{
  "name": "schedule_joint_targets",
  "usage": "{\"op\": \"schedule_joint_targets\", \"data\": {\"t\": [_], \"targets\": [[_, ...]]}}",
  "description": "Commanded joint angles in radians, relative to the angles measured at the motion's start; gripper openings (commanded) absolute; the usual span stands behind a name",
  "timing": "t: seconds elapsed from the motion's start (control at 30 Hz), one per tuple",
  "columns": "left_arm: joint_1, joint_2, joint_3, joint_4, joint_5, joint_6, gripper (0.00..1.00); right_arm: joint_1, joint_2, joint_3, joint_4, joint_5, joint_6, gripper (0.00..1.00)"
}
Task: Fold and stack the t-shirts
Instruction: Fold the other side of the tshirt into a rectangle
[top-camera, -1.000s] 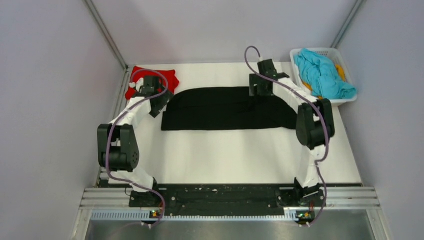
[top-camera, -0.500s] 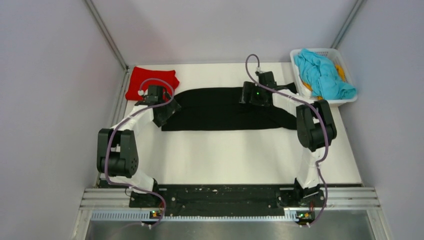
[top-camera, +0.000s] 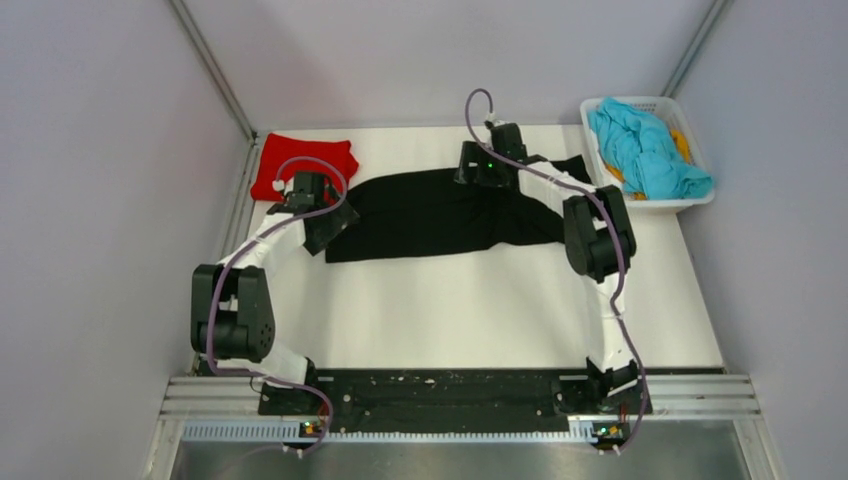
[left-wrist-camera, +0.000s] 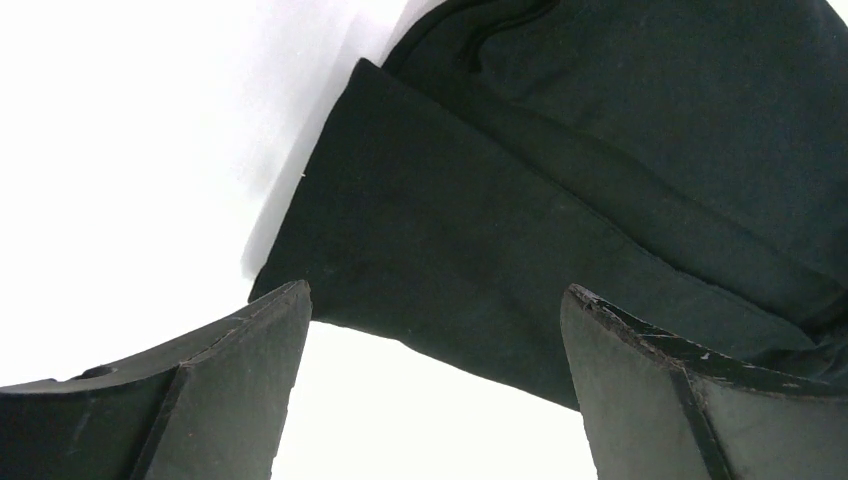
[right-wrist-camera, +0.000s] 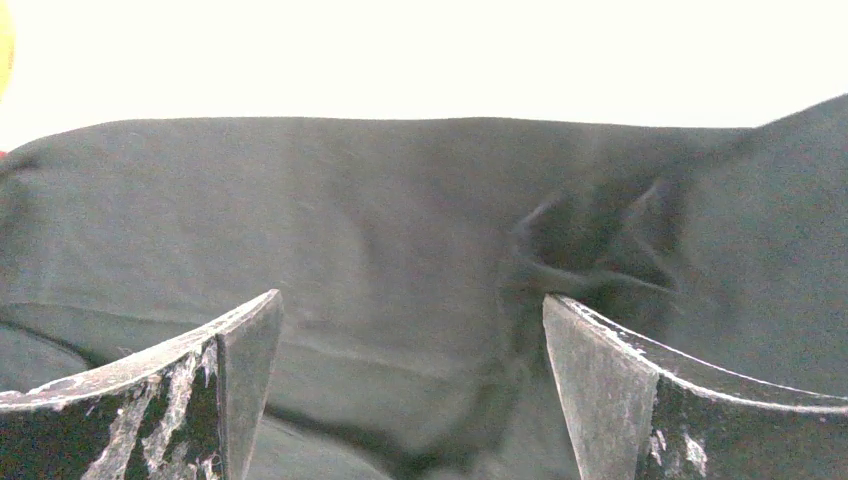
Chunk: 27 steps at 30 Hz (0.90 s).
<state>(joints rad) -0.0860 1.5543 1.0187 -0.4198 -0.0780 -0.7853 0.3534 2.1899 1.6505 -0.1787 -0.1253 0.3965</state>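
The black t-shirt (top-camera: 430, 215) lay as a long folded band across the far half of the bench (top-camera: 450, 310), its left end just beside the folded red t-shirt (top-camera: 300, 160) in the far-left corner. The left jaws were spread at the band's near-left corner, with the cloth edge lying between them and nothing pinched. The right jaws were also spread and held nothing. They hung over the far edge of the band, right of its middle, above a small pucker in the fabric.

The main risk looked to be an uneven grasp. The left wrist view showed several layers stepped one over another at that corner. A close that caught only the top layer would probably peel the fold open on lifting instead of carrying the whole end across. On the right, a close into the pucker could bunch the cloth and lock a crease into the next fold.

The right end of the band looked skewed, and a part of it stuck out toward the basket (top-camera: 600, 105) that held the turquoise garment (top-camera: 645, 150). If the two ends were brought together from this state, the edges would likely miss each other and leave a lopsided bundle.

The arms were unevenly placed, one at a corner and one near the middle of an edge. A joint lift could therefore drag the loose right portion along the bench and undo the band. A sweep to the left might also nudge the red t-shirt out of its fold.
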Motion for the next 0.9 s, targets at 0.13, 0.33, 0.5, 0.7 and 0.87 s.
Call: {"op": "schedule_joint_targets", "data": {"t": [0.13,0.33,0.5,0.7,0.87], "targets": [[0.004,-0.083,0.009,-0.032,-0.045,0.02,0.99,0.194,0.065,0.246,-0.043,0.164,-0.271,0.99],[0.002,-0.091,0.05,0.009,0.044,0.051,0.99,0.219,-0.108,0.076,-0.033,0.341,-0.282,0.99],[-0.022,-0.005,0.137,0.044,0.165,0.071,0.99,0.186,-0.339,-0.236,0.146,0.383,-0.23,0.99],[-0.049,0.142,0.27,0.041,0.236,0.086,0.99,0.066,-0.305,-0.259,0.152,0.304,-0.145,0.99],[-0.049,0.188,0.313,0.029,0.226,0.083,0.99,0.058,-0.187,-0.153,0.148,0.341,-0.161,0.99]]}}
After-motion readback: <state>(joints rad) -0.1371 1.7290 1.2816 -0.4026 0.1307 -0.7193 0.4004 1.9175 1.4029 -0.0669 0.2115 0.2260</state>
